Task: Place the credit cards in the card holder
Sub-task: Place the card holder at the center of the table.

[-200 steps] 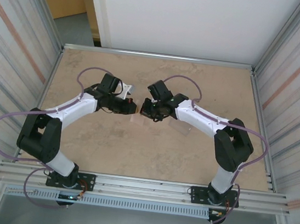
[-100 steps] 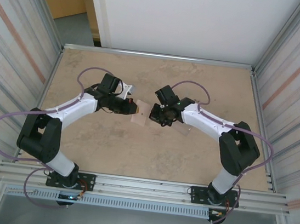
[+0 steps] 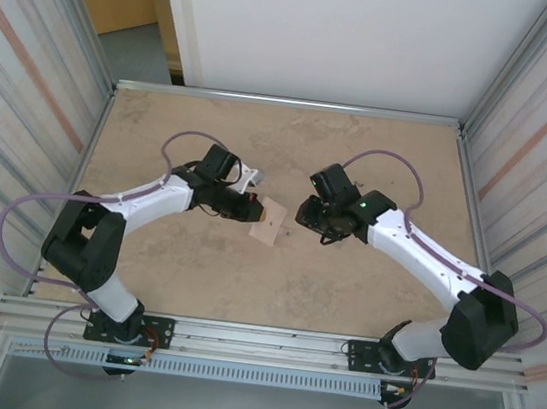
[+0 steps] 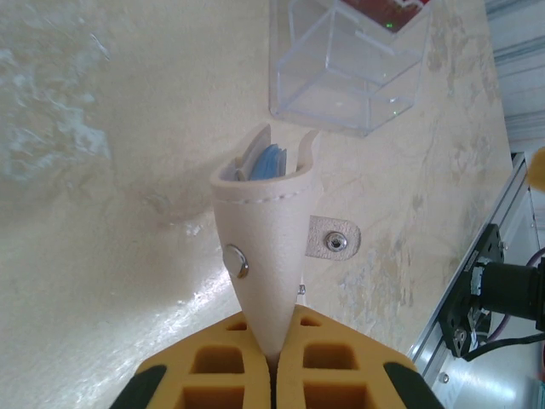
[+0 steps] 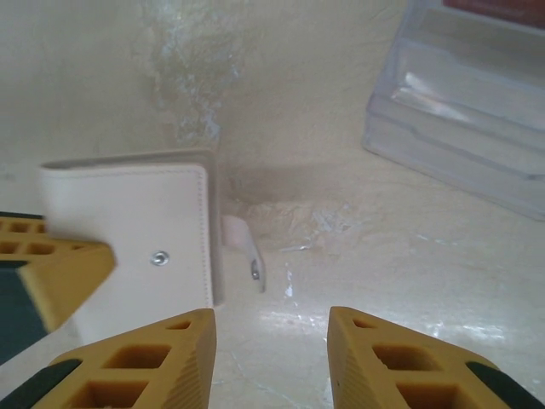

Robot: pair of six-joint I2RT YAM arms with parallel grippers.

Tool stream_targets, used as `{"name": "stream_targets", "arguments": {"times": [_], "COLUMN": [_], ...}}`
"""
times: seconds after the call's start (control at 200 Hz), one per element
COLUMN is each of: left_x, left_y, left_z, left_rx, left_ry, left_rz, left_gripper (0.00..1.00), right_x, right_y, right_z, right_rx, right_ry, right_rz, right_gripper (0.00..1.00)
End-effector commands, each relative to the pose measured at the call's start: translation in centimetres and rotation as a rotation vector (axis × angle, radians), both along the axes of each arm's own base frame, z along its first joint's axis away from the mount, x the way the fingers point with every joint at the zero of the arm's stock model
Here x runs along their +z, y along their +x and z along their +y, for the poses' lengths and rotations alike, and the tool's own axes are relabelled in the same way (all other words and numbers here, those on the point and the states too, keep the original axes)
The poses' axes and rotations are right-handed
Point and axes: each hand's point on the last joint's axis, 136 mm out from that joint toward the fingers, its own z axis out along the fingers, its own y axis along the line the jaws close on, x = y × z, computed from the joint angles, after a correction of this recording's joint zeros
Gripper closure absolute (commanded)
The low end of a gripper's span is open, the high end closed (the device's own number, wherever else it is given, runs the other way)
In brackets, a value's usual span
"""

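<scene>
My left end effector (image 4: 272, 362): pressed together on the beige wallet (image 4: 264, 247).
My right end effector (image 5: 271, 328): 2 fingers spread, gripping nothing, just beside the wallet.
Plastic box (image 4: 345, 72): clear, on the table (image 4: 102, 128), just past the wallet's open mouth.
Credit card (image 4: 383, 7): red, at the box's end farthest from the wallet.

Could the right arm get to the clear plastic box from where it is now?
Probably yes: the right gripper is open, the clear plastic box lies close ahead with bare table between, and the beige wallet pinched by the left gripper sits off to the side.
</scene>
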Motion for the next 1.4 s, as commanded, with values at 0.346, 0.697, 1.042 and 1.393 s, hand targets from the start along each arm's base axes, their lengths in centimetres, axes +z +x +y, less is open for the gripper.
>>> {"name": "stream_targets", "arguments": {"times": [0.346, 0.697, 1.042, 1.393], "left_x": [-4.5, -5.3, 1.3, 3.3], "left_y": [-2.4, -0.6, 3.0, 6.4], "left_z": [-2.1, 0.3, 5.4, 11.6], "left_rx": [-0.077, -0.023, 0.006, 0.166], "left_ry": [0.012, 0.097, 0.168, 0.205], "left_rz": [0.117, 0.072, -0.247, -0.349], "left_gripper": [1.00, 0.34, 0.15, 0.08], "right_x": [-1.7, -4.5, -5.6, -7.9], "right_y": [-2.2, -2.1, -1.1, -0.4], "right_z": [1.5, 4.2, 7.2, 9.0], "right_rx": [0.030, 0.062, 0.112, 0.148], "right_ry": [0.016, 0.048, 0.062, 0.020], "right_rz": [0.046, 0.102, 0.133, 0.187], "right_gripper": [0.64, 0.70, 0.84, 0.88]}}
